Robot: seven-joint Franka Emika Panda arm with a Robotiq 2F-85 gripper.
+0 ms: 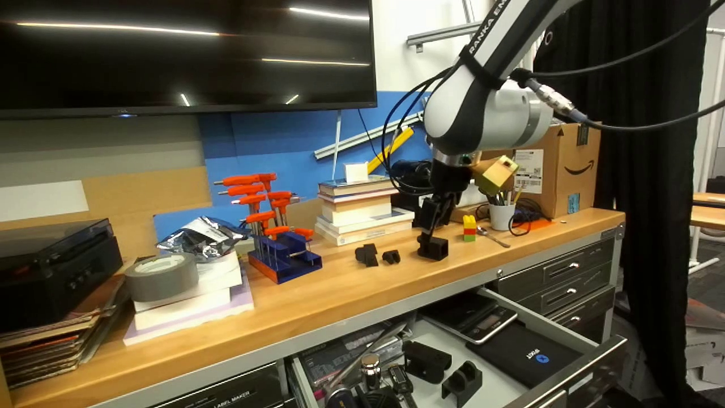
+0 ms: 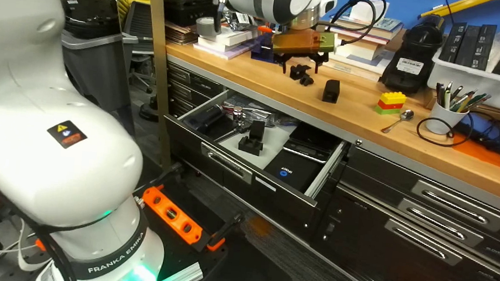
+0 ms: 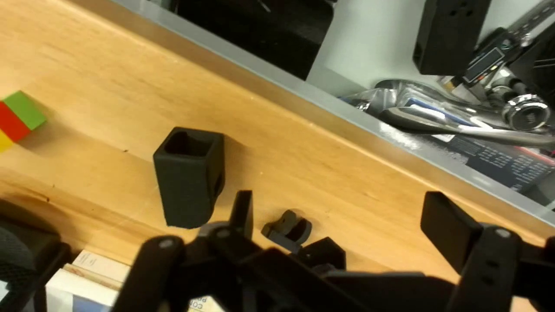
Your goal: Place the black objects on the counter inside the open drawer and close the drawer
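A hollow black block [image 1: 436, 248] lies on the wooden counter [image 1: 317, 309]; it also shows in the wrist view [image 3: 186, 182]. A small black clip-like piece [image 1: 391, 256] and another blocky black piece [image 1: 366, 255] lie close together to its left, partly hidden by the gripper in the wrist view. My gripper [image 2: 300, 69] is open and empty, above the counter near these two pieces. In the wrist view its fingertips [image 3: 338, 201] stand wide apart. The drawer [image 2: 230, 162] is pulled open; black pieces [image 2: 251, 145] lie inside it.
A toy-brick stack [image 2: 390, 103], a spoon [image 2: 399, 121] and a pen cup [image 2: 444, 119] stand on the counter. Books [image 1: 362, 218] and a tool rack with red handles [image 1: 283, 255] are behind the pieces. The drawer also holds a black iFixit mat [image 1: 527, 354] and tools.
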